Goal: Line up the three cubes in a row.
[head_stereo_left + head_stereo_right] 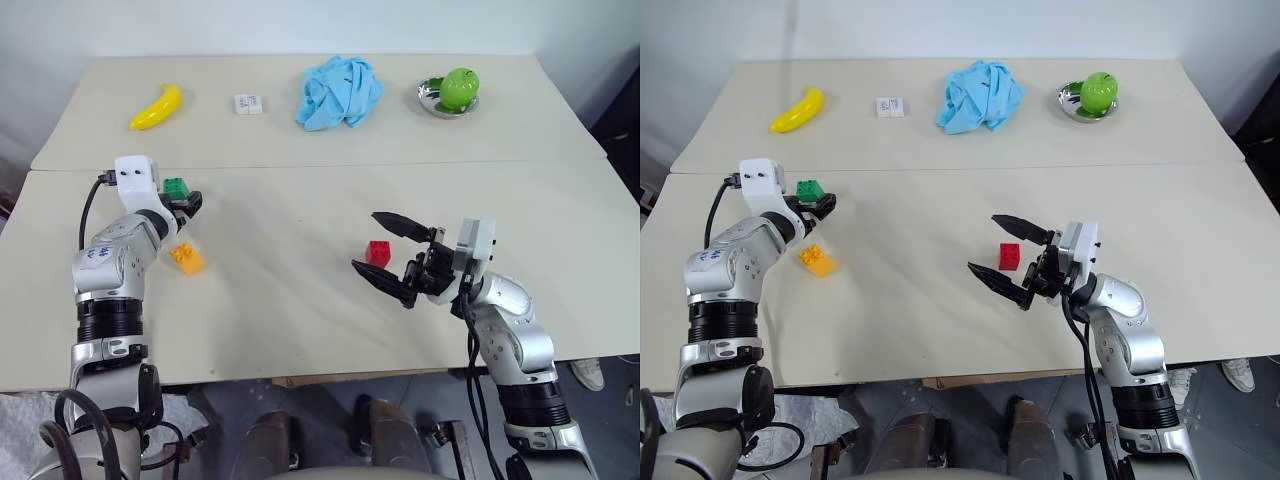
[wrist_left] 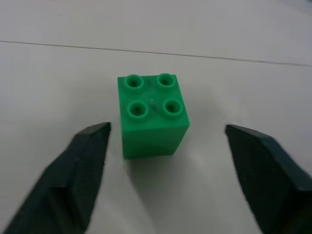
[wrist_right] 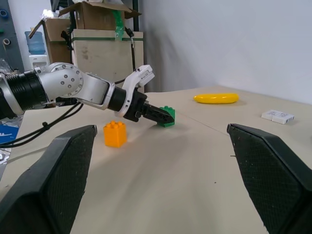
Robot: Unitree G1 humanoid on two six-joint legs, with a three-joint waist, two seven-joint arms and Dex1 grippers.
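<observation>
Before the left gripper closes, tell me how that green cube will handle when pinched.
The green cube looks like rigid moulded plastic, so it probably won't deform. Its flat sides sit between the open fingers of the left gripper, which should suit a square pinch. Being small and glossy, it is likely light and could slip or twist if caught off-centre.

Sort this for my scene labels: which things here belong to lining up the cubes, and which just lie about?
Belong to the job:
green cube
orange-yellow cube
red cube

Lying about:
banana
small white printed box
blue cloth
green apple in a metal dish
</observation>
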